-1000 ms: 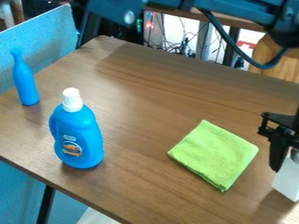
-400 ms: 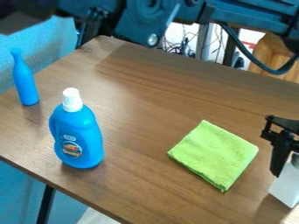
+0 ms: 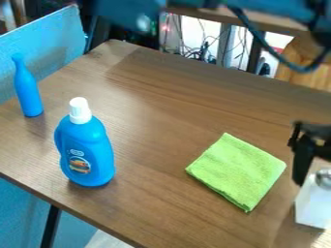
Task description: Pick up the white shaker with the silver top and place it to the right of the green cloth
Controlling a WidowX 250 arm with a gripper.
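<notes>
At the lower right of the camera view, the white container (image 3: pixel 311 206) with its metal cap (image 3: pixel 324 178) was seen nearly upright, well apart from the far left corner of the bench (image 3: pixel 155 121). Whether its full weight was borne by the bench could not be told. Just beside it the pincer (image 3: pixel 305 169) was seen pointing down; how far it was open, and whether the container was gripped, could not be told. The green cloth (image 3: pixel 236 172) was laid flat between the container and the large blue bottle (image 3: pixel 87 152), while the slim blue bottle (image 3: pixel 27 89) was placed by the left edge. The container was judged stiff, fairly light and perhaps slippery on its smooth sides. It would be best held squarely around the upper body, below the cap, as tipping could be caused by a high, off-centre grip.
</notes>
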